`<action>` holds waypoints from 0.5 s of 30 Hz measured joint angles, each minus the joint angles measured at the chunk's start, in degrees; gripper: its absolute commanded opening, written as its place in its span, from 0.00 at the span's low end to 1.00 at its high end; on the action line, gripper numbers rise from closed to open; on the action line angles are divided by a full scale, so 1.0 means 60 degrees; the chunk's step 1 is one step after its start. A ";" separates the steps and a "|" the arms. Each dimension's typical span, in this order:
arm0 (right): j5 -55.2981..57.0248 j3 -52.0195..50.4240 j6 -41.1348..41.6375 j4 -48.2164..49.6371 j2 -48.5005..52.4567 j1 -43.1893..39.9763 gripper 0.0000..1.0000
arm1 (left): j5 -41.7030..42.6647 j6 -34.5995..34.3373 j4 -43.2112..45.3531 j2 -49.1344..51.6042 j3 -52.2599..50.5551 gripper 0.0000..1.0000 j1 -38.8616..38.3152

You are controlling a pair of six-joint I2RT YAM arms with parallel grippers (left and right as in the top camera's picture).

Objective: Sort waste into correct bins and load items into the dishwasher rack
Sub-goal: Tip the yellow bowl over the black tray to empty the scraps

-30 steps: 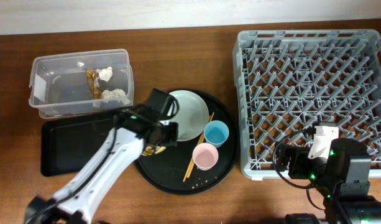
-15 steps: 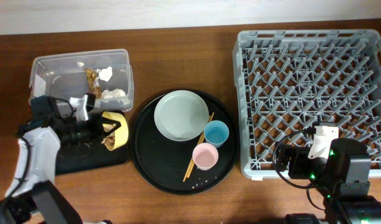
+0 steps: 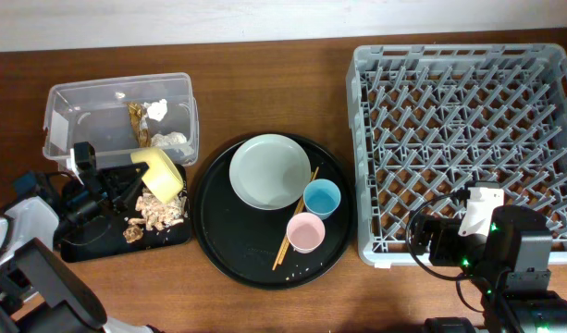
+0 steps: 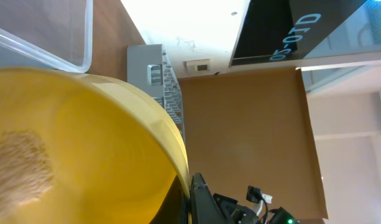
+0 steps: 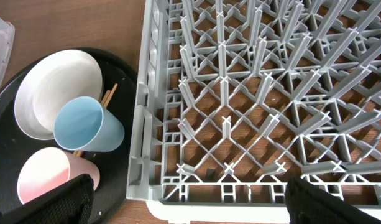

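- The left gripper (image 3: 133,183) is clamped on the small yellow bowl (image 3: 161,173), which is tipped over the shallow black tray (image 3: 107,242).
- Beige food scraps (image 3: 159,212) lie on that tray, just below the bowl.
- In the left wrist view, pale sideways letters on a dark panel (image 4: 296,31) are cut off and cannot be read with certainty.
- The right gripper (image 5: 190,202) has its fingers spread wide and empty at the near edge of the dishwasher rack (image 5: 258,93).
- The clear tub (image 3: 80,125) holds tissue bits (image 3: 158,111) and the wrapper (image 3: 135,120).
- The plate (image 3: 270,171), blue cup (image 3: 322,198), pink cup (image 3: 306,232) and chopsticks (image 3: 285,242) sit on the round black tray (image 3: 255,264).
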 measured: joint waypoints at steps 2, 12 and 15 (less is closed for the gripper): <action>0.0000 0.0000 0.0000 0.0000 0.0000 0.0000 0.99 | 0.0058 -0.0135 0.0004 0.0000 0.0000 0.00 0.0004; 0.0000 0.0000 0.0000 0.0000 0.0000 0.0000 0.99 | -0.0433 -0.0189 0.0175 0.0000 -0.0004 0.00 0.0000; 0.0000 0.0000 0.0004 0.0000 0.0000 0.0000 0.99 | -0.0157 -0.0004 0.0200 0.0000 -0.0004 0.00 0.0004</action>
